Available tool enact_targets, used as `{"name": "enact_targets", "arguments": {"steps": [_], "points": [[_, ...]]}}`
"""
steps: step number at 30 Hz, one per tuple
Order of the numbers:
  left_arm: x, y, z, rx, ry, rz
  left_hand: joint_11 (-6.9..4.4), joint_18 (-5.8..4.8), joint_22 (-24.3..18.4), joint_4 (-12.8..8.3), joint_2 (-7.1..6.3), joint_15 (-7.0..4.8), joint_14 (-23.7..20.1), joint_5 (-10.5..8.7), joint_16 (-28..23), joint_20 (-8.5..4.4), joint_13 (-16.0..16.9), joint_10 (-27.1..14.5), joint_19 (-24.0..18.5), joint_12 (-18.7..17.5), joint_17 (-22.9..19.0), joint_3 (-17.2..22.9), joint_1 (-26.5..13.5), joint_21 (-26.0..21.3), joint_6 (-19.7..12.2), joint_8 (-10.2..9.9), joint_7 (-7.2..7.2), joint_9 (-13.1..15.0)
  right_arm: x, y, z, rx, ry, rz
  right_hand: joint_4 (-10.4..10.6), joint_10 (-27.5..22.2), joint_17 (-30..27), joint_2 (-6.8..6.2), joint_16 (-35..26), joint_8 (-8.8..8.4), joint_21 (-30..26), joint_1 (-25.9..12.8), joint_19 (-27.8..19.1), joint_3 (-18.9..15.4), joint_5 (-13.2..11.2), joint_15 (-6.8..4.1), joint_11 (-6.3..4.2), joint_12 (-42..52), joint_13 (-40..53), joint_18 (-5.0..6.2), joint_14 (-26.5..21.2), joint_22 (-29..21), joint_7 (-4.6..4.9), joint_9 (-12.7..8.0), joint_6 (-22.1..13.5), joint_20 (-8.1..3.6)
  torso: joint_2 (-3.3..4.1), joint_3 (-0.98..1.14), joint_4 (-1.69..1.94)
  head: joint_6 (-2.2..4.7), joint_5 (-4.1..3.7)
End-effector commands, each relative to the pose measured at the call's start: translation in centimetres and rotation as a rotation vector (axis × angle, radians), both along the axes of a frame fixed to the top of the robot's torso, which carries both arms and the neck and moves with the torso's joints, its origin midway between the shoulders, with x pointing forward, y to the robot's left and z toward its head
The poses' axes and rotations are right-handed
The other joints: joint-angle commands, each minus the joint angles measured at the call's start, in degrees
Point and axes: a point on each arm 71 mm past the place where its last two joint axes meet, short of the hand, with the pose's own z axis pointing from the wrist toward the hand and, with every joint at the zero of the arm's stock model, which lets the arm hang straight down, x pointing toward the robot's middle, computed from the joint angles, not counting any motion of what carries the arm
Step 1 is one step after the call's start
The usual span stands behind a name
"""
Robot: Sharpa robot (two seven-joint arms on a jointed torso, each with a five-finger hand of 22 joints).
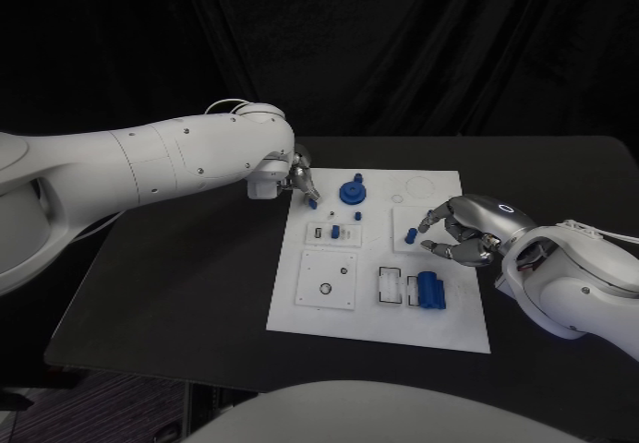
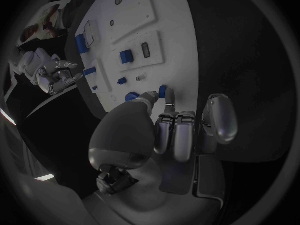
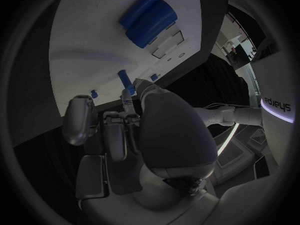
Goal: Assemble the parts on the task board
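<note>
The board (image 1: 379,318) is white, the small parts (image 1: 430,289) on it blue, the table (image 1: 186,277) black. Both hands, left (image 1: 295,180) and right (image 1: 460,233), are silver on white arms (image 1: 147,166).

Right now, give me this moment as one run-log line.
left hand: closing on small blue part at task board edge | right hand: over board, holding unclear | blue gear: on board
</note>
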Motion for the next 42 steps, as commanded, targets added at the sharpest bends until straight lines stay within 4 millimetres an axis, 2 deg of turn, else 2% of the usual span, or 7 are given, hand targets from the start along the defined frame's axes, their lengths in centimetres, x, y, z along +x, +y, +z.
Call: {"name": "enact_targets", "arguments": {"steps": [1,7,14,15,20,34,42], "points": [[-0.1,-0.2,-0.2,-0.002,0.015,-0.023,-0.33,0.5,7.1,0.0,0.0,-0.43,6.2,0.23,0.2,-0.47,15.0,5.9,-0.1,0.2,15.1,0.3,0.4,-0.4,0.2,0.4,-0.25,0.1,0.0,0.0,-0.1,-0.003,0.007,-0.014,0.0,6.0,14.9,0.13,0.0,-0.12,-0.2,-0.3,-0.3,0.3,0.3,0.19,0.03,0.2,15.1,0.55,5.9,9.0,0.01,-0.1,0.2,-0.15,-0.01,-0.01,-0.02,0.01,0.06],[-0.2,-0.2,-0.3,0.002,0.022,-0.024,-0.43,0.46,7.2,-0.3,-0.41,-0.5,6.2,0.14,0.2,-0.54,15.0,5.9,0.0,0.2,15.1,1.3,0.5,-0.3,0.7,0.6,-0.41,0.0,0.0,0.0,-0.1,-0.002,0.008,-0.015,-0.1,6.0,14.8,0.21,-0.1,-0.12,-0.3,-0.4,-0.4,0.3,0.3,0.18,0.02,0.2,15.1,0.58,5.8,8.9,0.0,-0.1,0.3,-0.16,0.0,-0.02,0.02,0.01,0.02],[-0.4,-0.4,-0.3,-0.001,0.019,-0.027,-1.09,0.07,8.2,-1.8,-1.87,-1.09,6.2,0.18,0.2,-1.06,15.0,5.9,1.1,0.2,15.1,5.6,0.6,1.6,2.8,1.2,-1.17,-0.2,0.0,0.0,-0.1,-0.001,0.012,-0.017,-0.1,6.0,14.8,0.21,-0.1,-0.12,-0.3,-0.4,-0.4,0.3,0.3,0.18,0.02,0.2,15.1,0.58,5.8,8.9,0.0,-0.1,0.3,-0.16,-0.02,0.01,0.02,0.01,-0.03],[-0.4,-0.4,-0.3,-0.001,0.019,-0.027,-1.28,-0.11,8.7,-2.2,-2.47,-1.28,6.2,0.04,0.2,-1.26,15.0,5.9,1.5,0.2,15.1,7.1,0.3,2.5,3.4,1.1,-1.34,-0.4,0.0,-0.1,-0.1,-0.001,0.012,-0.017,-0.1,6.0,14.8,0.21,-0.1,-0.12,-0.3,-0.4,-0.4,0.3,0.3,0.18,0.02,0.2,15.1,0.58,5.8,8.9,0.0,-0.1,0.3,-0.16,-0.02,0.02,0.02,0.01,-0.03],[-0.5,-0.5,-0.3,-0.002,0.013,-0.024,-1.49,-0.33,9.4,-3.0,-3.31,-1.51,6.2,0.21,0.2,-1.53,15.0,5.9,2.0,0.2,15.1,9.7,-0.5,3.7,4.2,0.5,-1.48,-1.0,0.1,-0.1,-0.1,-0.001,0.013,-0.019,-0.1,6.0,14.7,0.25,-0.1,-0.13,-0.5,-0.3,-0.4,0.4,0.3,0.17,0.01,0.2,15.1,0.62,5.8,8.9,-0.02,-0.1,0.3,-0.17,-0.01,0.03,0.01,0.01,0.04],[-1.4,0.2,0.1,-0.032,-0.057,0.038,-1.72,-0.64,10.4,-3.6,-4.22,-1.73,6.2,0.74,0.2,-1.75,15.0,5.9,2.7,0.2,15.1,12.5,-2.1,5.4,5.3,0.2,-1.67,-1.3,0.1,-0.4,-0.1,-0.002,0.013,-0.026,-0.1,6.0,14.7,0.25,-0.1,-0.13,-0.5,-0.3,-0.4,0.4,0.3,0.17,0.01,0.2,15.1,0.62,5.8,8.9,-0.02,-0.1,0.3,-0.17,-0.09,0.03,-0.01,0.01,-0.06],[-2.9,0.5,0.3,-0.069,-0.089,0.05,-1.85,-0.79,10.8,-3.8,-4.85,-1.85,6.2,-0.06,0.2,-1.87,15.0,5.9,3.0,0.2,15.1,13.7,-3.1,6.2,5.8,0.3,-1.81,-1.3,0.1,-0.5,-0.1,-0.002,0.013,-0.031,-0.2,6.0,14.6,0.26,-0.2,-0.15,-0.6,-0.3,-0.5,0.5,0.4,0.15,0.0,0.2,15.1,0.64,5.8,8.8,-0.03,-0.1,0.3,-0.18,-0.13,0.06,0.07,0.01,-0.03]]}}
